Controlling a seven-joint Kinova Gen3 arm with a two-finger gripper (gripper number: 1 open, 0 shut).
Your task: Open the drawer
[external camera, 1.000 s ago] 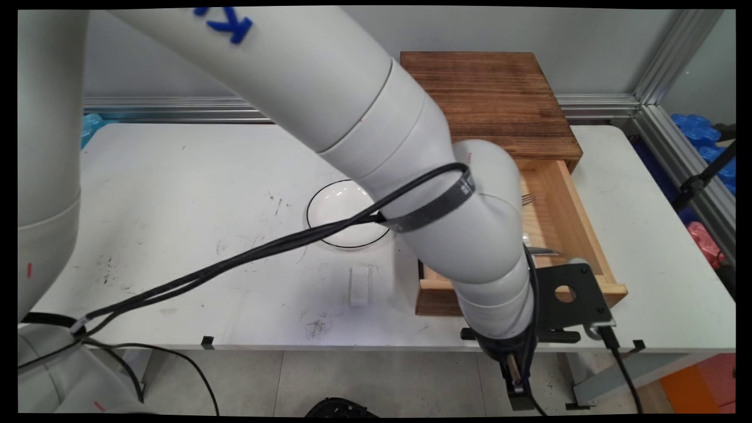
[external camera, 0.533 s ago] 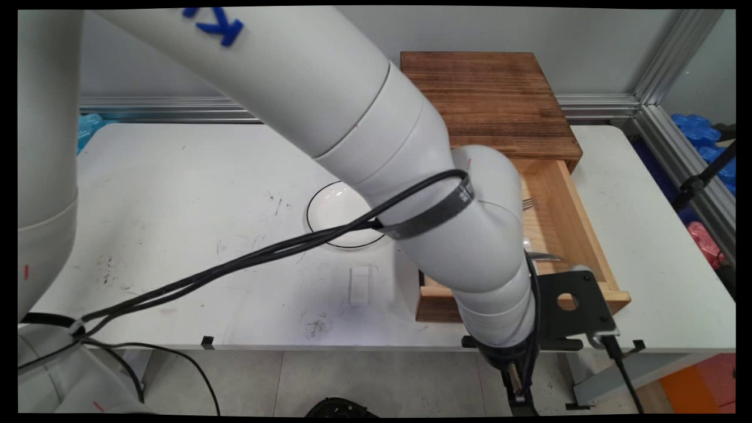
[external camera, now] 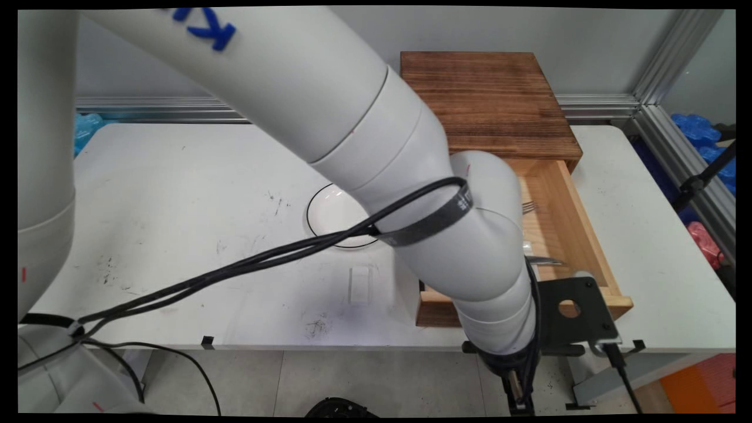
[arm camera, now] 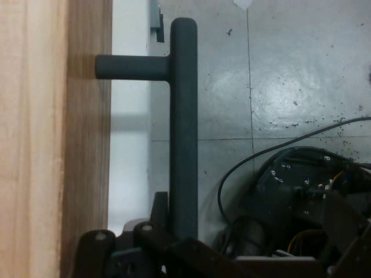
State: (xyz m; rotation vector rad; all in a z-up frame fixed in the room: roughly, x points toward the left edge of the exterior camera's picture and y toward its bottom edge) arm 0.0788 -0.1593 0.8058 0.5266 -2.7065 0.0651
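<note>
Drawer [external camera: 558, 235], pulled open at the worktop's [external camera: 176, 176] near right, holds a fork [external camera: 529, 206]; the claw [arm camera: 174, 240] is open around its dark bar handle [arm camera: 184, 127].

I saw the end effector [arm camera: 174, 243] at the front of a light wooden drawer [external camera: 558, 235], which stood pulled open from a dark-topped wooden cabinet [external camera: 490, 100] beyond it. The drawer's dark cylindrical handle [arm camera: 184, 127] ran straight up from the end effector, joined to the drawer front [arm camera: 52, 139] just beside it. Inside the drawer, beyond the end effector, lay a metal fork [external camera: 529, 207].
</note>
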